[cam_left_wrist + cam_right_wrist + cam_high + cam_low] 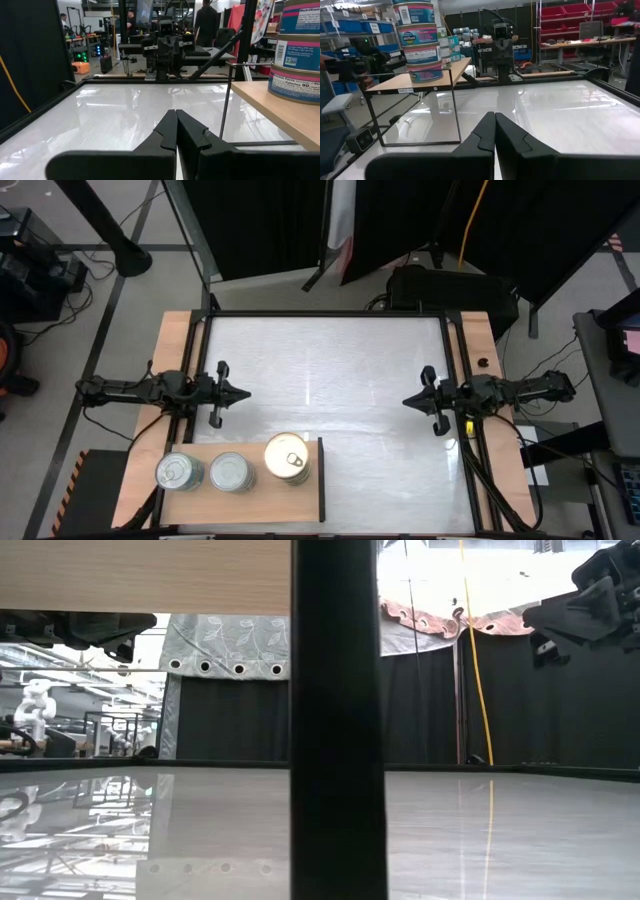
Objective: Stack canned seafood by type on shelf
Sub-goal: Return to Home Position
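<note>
The shelf [200,505], a light wooden board with a dark edge, stands raised on thin dark legs at the table's near left. On it stand three stacks of canned seafood: two with silver lids [179,472] [232,472] and one with a gold pull-tab lid [287,457]. In the wrist views the stacks show as labelled tins [299,50] [420,40] resting on their flat bottoms. My left gripper [243,393] [176,117] hangs shut at the table's left edge, pointing level toward the right. My right gripper [408,401] [495,120] is shut at the right edge, pointing left. Neither holds anything.
The white tabletop [330,380] lies inside a black frame, with wooden side boards [480,340] along both edges. In the low view the shelf's dark end [335,720] stands close in front, its wooden underside [140,575] overhead. People stand in the room beyond [205,20].
</note>
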Action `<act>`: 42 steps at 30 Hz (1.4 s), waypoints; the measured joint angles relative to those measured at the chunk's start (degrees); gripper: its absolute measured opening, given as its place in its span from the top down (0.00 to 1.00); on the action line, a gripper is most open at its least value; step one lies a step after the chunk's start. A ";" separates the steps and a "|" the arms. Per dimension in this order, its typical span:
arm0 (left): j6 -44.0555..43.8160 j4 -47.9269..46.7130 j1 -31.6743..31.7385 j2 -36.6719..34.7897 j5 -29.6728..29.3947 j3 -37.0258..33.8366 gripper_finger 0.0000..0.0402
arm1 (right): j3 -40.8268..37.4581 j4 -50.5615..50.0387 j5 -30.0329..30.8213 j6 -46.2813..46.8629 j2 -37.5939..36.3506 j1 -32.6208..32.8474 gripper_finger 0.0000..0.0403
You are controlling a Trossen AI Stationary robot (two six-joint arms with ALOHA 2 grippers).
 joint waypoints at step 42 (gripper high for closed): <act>0.13 0.13 0.00 0.00 -0.24 -0.02 1.00 | -0.11 -0.39 -4.29 -3.07 0.02 -6.34 1.00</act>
